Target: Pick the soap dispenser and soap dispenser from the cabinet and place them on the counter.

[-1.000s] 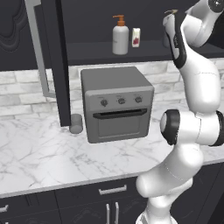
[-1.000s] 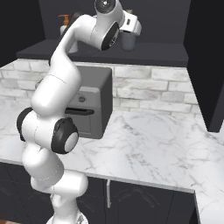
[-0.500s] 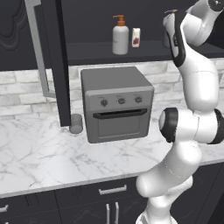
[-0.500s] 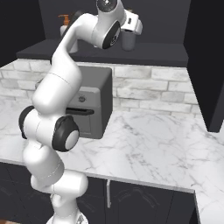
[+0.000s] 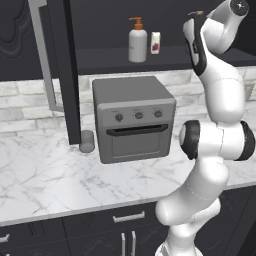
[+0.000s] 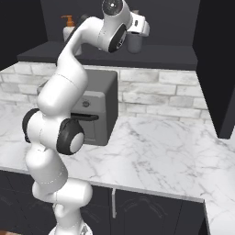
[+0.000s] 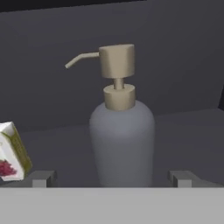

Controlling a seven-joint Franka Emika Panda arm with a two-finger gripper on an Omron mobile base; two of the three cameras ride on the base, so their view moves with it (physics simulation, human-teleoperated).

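Our fingers [image 7: 112,179] are wide apart, still short of the grey soap bottle [image 7: 122,140] in the cabinet [image 5: 165,57]. The white soap bottle [image 5: 137,44] stands on the same shelf beside a small carton [image 5: 155,43].

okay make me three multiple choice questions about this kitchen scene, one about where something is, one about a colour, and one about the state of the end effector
1. Where does the small white carton with a red mark stand?
A. On the marble counter
B. On the cabinet shelf beside the white soap dispenser
C. On top of the toaster oven

2. What colour is the pump of the white soap dispenser?
A. Orange
B. Blue
C. Green

3. How is the end effector?
A. Shut on the grey soap dispenser
B. Open, fingers in front of the grey soap dispenser
C. Shut on the carton

Answers:
1 B: the carton stands right of the white soap dispenser on the shelf.
2 A: its top is orange.
3 B: the end effector stands open in front of the grey soap dispenser.
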